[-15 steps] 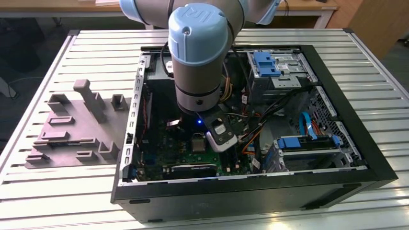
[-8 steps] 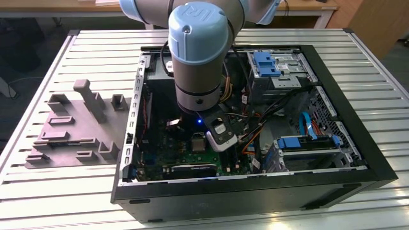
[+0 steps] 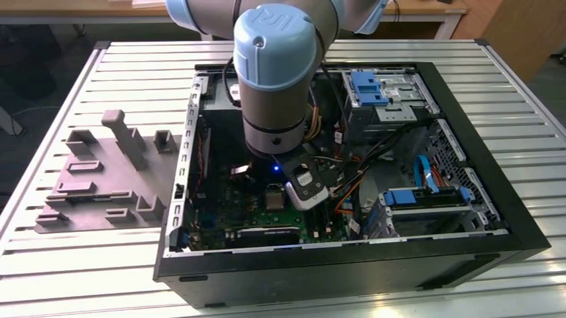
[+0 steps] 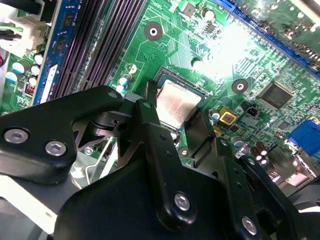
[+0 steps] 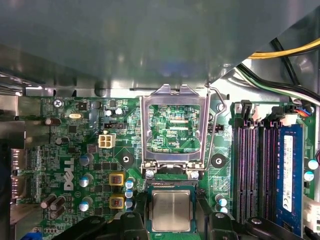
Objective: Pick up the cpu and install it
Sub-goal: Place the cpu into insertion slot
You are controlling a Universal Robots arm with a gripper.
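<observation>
The cpu (image 5: 171,210) is a small silvery square chip lying flat at the socket on the green motherboard (image 5: 75,150). It also shows in the second wrist view as the cpu (image 4: 177,102). My gripper (image 5: 171,202) is down inside the computer case (image 3: 521,218), its black fingers (image 4: 150,107) pressed against two opposite edges of the chip. In the exterior view the gripper (image 3: 296,189) hangs low over the board under the arm's blue-grey wrist. I cannot tell whether the chip is fully seated.
The socket's metal load plate (image 5: 174,127) is flipped open beside the chip, with its wire lever (image 5: 216,125) raised. Black memory slots (image 5: 250,170) and cables (image 3: 354,172) crowd the case. A grey fixture plate (image 3: 97,179) lies on the slatted table at the exterior view's left.
</observation>
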